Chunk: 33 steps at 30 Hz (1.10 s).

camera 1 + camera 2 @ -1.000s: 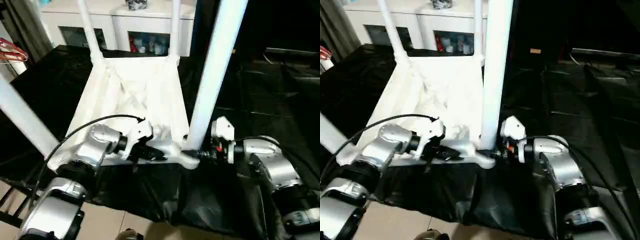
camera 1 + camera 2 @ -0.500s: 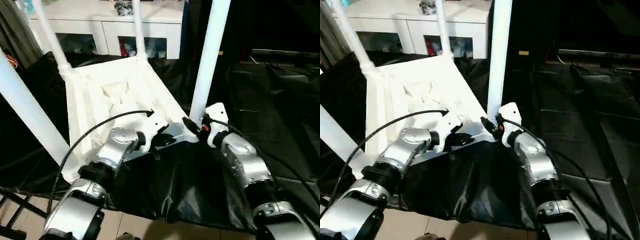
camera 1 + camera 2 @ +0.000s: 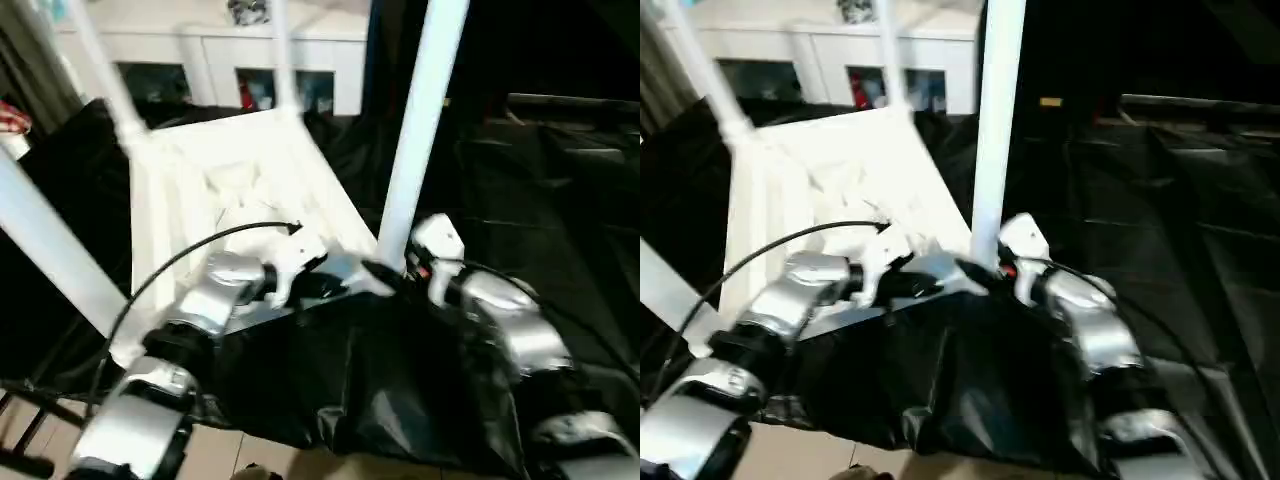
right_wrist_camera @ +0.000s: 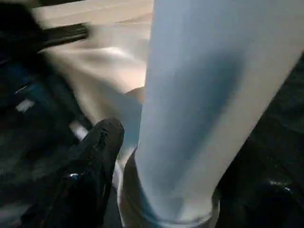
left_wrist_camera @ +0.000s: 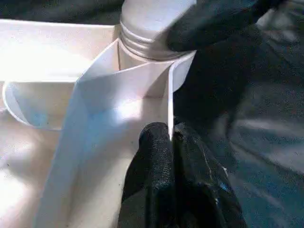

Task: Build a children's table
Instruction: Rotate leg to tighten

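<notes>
The upside-down table top [image 3: 230, 190] lies on black sheeting [image 3: 380, 380], its legs pointing up. The left gripper [image 5: 167, 142] pinches the top's edge rib, probably steadying it. The right gripper [image 4: 142, 156] sits with fingers spread around the near leg [image 3: 415, 130] at its socket.

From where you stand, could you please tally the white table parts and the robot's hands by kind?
Table tops: 1, upside down
Table legs standing in corner sockets: 4
Robot hands: 2, left hand and right hand
Total: 7
</notes>
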Available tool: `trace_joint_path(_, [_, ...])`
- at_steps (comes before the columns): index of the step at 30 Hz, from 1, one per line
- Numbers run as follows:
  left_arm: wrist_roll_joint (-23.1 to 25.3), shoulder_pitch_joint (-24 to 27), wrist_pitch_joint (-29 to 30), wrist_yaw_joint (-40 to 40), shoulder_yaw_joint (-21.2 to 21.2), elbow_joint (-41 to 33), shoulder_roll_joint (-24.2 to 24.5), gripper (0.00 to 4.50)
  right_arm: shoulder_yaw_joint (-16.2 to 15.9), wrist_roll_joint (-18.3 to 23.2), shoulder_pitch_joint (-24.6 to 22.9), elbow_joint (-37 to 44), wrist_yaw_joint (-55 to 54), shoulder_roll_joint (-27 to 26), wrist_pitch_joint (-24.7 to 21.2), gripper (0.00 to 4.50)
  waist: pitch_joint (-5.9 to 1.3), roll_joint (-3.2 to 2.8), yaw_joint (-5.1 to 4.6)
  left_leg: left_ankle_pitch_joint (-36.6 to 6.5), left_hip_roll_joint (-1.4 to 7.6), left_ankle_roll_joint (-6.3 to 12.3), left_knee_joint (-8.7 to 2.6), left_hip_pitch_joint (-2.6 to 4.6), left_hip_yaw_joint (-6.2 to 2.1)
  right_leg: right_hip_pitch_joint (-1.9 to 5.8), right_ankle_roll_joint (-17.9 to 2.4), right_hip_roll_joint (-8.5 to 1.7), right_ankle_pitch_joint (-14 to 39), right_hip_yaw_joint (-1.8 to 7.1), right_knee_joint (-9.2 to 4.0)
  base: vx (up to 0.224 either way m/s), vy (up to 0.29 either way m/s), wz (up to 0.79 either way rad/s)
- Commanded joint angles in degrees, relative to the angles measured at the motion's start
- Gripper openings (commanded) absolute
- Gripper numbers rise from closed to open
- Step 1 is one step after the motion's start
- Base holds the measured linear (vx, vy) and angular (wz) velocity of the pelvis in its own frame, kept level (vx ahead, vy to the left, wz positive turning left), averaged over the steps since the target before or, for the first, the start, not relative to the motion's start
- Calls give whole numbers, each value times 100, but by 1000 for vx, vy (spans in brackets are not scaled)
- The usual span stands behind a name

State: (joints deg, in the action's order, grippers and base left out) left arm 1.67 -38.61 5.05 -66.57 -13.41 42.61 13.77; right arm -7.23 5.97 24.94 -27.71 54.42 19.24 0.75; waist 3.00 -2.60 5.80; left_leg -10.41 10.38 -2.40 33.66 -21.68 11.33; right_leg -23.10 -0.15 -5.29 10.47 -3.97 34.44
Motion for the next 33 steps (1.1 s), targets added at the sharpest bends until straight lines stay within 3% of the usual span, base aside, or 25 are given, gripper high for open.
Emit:
trace_joint_path(1, [-205, -102, -177, -286, -54, -281, -55, 0, -563, -43, -212, -17, 646, -46, -89, 314, -414, 69, 22, -778, 303, 722, -328, 61, -117, 291, -1610, -350, 338, 239, -317, 0, 0, 0])
trace_joint_path(6, [-276, -141, -140, -973, -79, -232, 236, 0, -706, 6, -226, 81, 1399, 334, -9, 314, -390, 57, 82, -1085, 336, 564, -355, 105, -117, 254, -1599, -366, 834, 247, -361, 0, 0, 0])
trace_joint_path(10, [-311, -162, -156, -1137, -97, -197, 321, 0, -723, -23, -184, 74, 1545, 405, 2, 314, -392, 72, 93, -1178, 335, 447, -364, 102, -118, 260, -1590, -374, 906, 259, -352, 0, 0, 0])
trace_joint_path(13, [-320, -173, -185, -1202, -97, -177, 347, 0, -727, -22, -113, 30, 1554, 376, -18, 314, -395, 86, 94, -1068, 326, 465, -358, 76, -124, 281, -1556, -390, 867, 256, -345, 0, 0, 0])
trace_joint_path(18, [-321, -165, -194, -1192, -69, -170, 310, 0, -721, 68, -127, 73, 1593, 271, -91, 274, -412, 90, 94, -857, 323, 566, -334, 64, -121, 283, -1595, -378, 629, 244, -314, 0, 0, 0])
trace_joint_path(24, [-304, -144, -244, -1021, -17, -163, 247, 0, -723, 123, -213, 172, 1577, 225, -136, 263, -403, 85, 101, -955, 326, 518, -341, 73, -122, 280, -1551, -381, 838, 247, -340, 0, 0, 0])
trace_joint_path(29, [-189, -160, -223, -377, 77, -110, 73, 0, -561, -34, -163, -63, 889, -16, -155, 263, -399, 81, 88, -1016, 323, 449, -348, 75, -125, 266, -1553, -380, 854, 247, -339, 0, 0, 0])
trace_joint_path(33, [-35, -185, -68, 471, 131, -69, -258, 0, -226, -281, 142, -717, -621, -515, -162, 262, -367, 86, -1, -1304, 295, 226, -389, 66, -153, 278, -1366, -400, 1521, 240, -417, 0, 0, 0])
